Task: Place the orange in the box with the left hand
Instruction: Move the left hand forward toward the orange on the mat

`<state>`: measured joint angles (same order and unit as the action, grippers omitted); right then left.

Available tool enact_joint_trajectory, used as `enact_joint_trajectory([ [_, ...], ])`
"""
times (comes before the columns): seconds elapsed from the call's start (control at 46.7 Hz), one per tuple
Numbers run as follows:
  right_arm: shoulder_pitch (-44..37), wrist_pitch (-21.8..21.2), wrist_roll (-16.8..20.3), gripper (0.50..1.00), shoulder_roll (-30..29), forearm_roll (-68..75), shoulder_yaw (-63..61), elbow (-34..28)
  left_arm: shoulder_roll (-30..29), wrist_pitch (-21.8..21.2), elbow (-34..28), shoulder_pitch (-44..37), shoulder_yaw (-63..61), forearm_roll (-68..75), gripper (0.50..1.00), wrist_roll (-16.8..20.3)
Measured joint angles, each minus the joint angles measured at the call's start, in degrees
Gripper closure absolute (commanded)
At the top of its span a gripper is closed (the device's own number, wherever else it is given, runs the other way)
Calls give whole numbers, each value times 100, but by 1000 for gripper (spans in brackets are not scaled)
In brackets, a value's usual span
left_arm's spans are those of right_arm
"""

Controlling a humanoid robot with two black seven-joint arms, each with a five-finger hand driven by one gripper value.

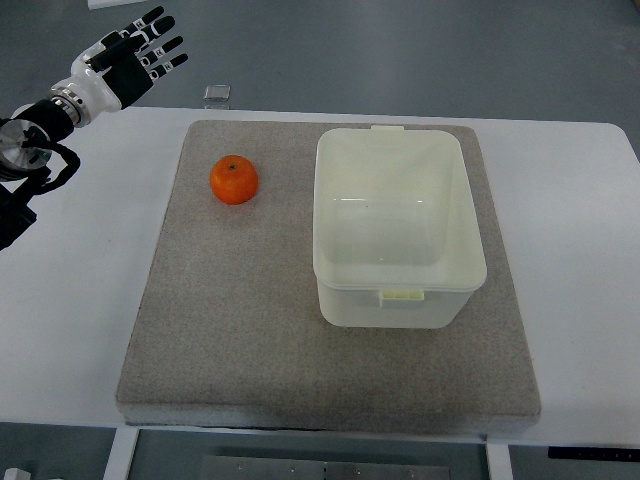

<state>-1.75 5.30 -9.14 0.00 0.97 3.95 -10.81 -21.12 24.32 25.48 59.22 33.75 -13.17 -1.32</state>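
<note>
orange (234, 180) on mat beside box (398, 290), left hand (135, 58) well apart

My black-and-white left arm (40, 140) is cut off by the left edge below the wrist, the white table (70, 300) runs out at both sides, and the small clear square object (216, 93) beyond it is too small to identify.

A grey felt-like mat (250, 330) lay flat on the white tabletop (85, 300), covering most of its middle. Beyond the tabletop's far edge, a small clear square object (216, 93) sat on the grey floor (400, 50).
</note>
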Motion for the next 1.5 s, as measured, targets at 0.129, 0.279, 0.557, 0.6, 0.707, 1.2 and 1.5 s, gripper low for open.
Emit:
enact_joint_trajectory([
  [0.129,0,0,0,568,0,0,0,0,57,-71,17,-10,0,-1,504,-1],
  [0.279,0,-1,0,568,0,0,0,0,65,-77,142,-74,0,0,504,1],
  [0.557,0,-2,0,568,0,0,0,0,44,-8,144,-84,32,-15,504,65],
  [0.6,0,-2,0,568,0,0,0,0,31,25,124,-86,14,-1,504,70],
  [0.707,0,-2,0,568,0,0,0,0,9,52,50,-58,-102,315,504,80],
  [1.2,0,-2,0,568,0,0,0,0,-209,46,330,308,-286,4331,506,518],
  [1.5,0,-2,0,568,0,0,0,0,-702,27,1438,309,-642,6301,506,554],
])
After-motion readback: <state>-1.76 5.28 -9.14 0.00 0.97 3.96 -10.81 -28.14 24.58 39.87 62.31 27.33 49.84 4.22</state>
